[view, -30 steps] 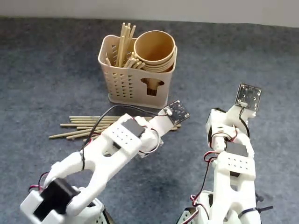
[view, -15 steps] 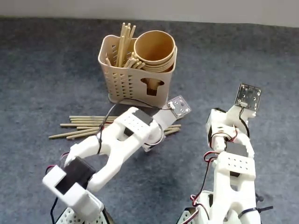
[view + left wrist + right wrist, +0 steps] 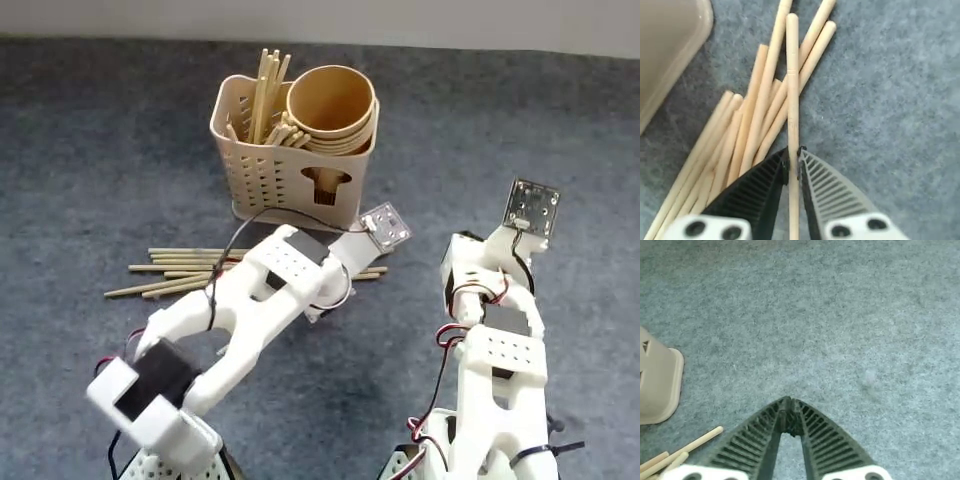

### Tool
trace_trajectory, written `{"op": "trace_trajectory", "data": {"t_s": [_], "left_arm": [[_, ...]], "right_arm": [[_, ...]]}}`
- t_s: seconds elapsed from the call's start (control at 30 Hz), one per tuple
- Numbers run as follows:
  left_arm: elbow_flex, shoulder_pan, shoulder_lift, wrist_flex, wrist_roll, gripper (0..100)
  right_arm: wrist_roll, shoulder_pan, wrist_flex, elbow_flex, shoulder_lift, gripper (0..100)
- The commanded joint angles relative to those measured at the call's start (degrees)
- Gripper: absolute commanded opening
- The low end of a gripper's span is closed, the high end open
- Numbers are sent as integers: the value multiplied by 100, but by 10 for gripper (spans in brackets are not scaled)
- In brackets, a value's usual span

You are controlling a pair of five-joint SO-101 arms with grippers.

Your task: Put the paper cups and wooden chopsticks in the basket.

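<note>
Clearing loose sticks is the step in hand. The basket [image 3: 265,185] stands upright on the grey carpet [image 3: 520,120], with the paper cups [image 3: 330,100] already stacked inside it. A pile of wooden chopsticks [image 3: 165,275] lies just in front of the basket. My left gripper [image 3: 792,152] is clamped on one chopstick [image 3: 792,75] atop that pile. My right gripper [image 3: 788,412] is closed on nothing, low over the carpet. Next, I judge: lift, tip the stick upright, clear the rim, release beside the cups.

No writing, number or label can be read anywhere. The basket [image 3: 262,175], cups [image 3: 330,100] and chopsticks [image 3: 170,270] are plain. The camera boards [image 3: 531,208] carry marks too small to make out.
</note>
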Motion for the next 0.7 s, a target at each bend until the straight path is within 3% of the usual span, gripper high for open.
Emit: {"op": "trace_trajectory", "data": {"t_s": [0.0,0.67], "left_arm": [[180,-48,-971,79,-18,5],[1525,356,-3512,105,-9,6]], "right_arm": [[70,-40,-127,-40,-84,10],[70,-40,-127,-40,-84,10]]}}
